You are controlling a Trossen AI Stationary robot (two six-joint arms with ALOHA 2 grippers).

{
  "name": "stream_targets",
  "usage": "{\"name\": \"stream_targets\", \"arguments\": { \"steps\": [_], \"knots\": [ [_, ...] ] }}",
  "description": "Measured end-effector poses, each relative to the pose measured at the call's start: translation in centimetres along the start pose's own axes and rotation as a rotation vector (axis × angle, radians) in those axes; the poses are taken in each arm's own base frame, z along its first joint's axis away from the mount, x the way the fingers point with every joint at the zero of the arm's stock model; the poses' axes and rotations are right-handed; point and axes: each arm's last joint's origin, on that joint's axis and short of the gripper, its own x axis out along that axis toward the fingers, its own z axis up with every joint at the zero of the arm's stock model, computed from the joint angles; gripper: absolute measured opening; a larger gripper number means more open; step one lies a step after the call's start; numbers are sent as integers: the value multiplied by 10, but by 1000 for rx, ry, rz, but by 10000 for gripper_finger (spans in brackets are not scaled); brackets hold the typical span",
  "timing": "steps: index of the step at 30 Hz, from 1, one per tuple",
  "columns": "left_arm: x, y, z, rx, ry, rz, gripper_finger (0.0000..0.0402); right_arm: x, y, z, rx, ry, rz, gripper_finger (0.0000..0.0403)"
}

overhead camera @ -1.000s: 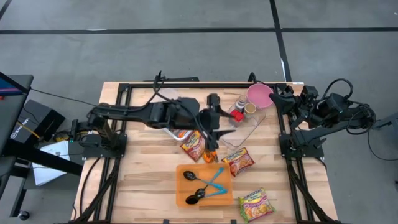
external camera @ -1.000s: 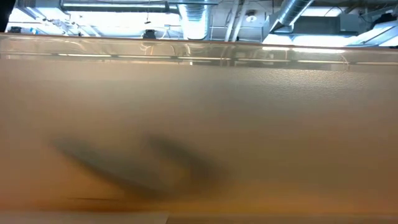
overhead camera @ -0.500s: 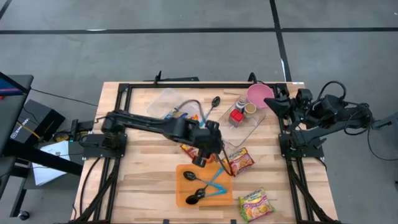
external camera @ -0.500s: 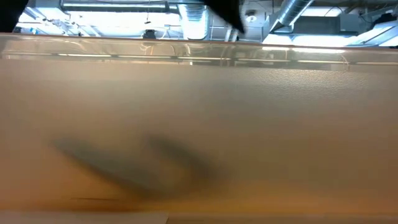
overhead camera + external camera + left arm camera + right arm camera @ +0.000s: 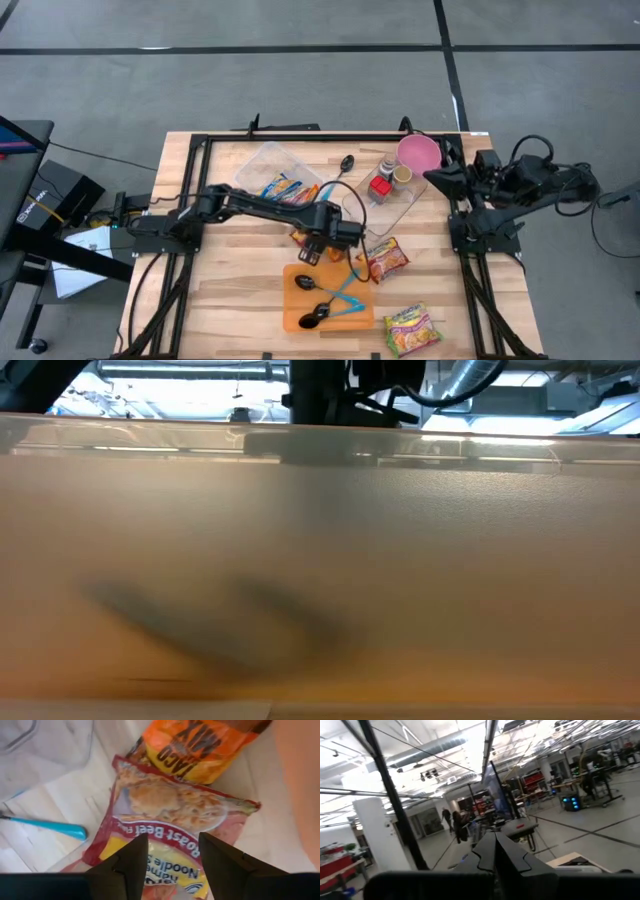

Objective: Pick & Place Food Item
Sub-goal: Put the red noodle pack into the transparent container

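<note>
Spread fingers of the left gripper (image 5: 169, 865) hang over the red roast-beef ramen noodle packet (image 5: 170, 825), seemingly lined up to grab it. Beside that packet lies an orange taco-mix pouch (image 5: 192, 745); the right gripper (image 5: 495, 851), fingers together, waits away at the table's edge.

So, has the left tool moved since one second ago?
Yes. In the high view the left tool moved from beside the clear tray toward the orange board, now above the noodle packet.

Three noodle packets (image 5: 383, 258) (image 5: 411, 328) (image 5: 165, 845), four spoons (image 5: 306, 284), two clear containers (image 5: 268, 165), one orange tray (image 5: 290, 320).
</note>
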Motion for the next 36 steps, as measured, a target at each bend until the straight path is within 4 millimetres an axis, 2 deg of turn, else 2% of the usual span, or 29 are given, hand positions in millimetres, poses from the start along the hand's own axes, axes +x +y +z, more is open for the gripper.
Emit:
{"name": "stream_targets", "arguments": {
  "steps": [6,15,21,31,36],
  "knots": [
    [5,12,-7,-59,14,-56,154,-8,3,0,7,33,50,0],
    [28,6,-15,-58,86,-71,153,-13,5,-1,7,60,81,0],
    [28,7,-13,-87,51,-74,146,-13,5,-1,5,58,82,0],
    [29,13,-8,-134,-12,-67,96,-13,5,-3,6,74,77,0],
    [29,12,-8,-135,-22,-99,41,-13,5,-3,9,74,77,0]
  ]
}}
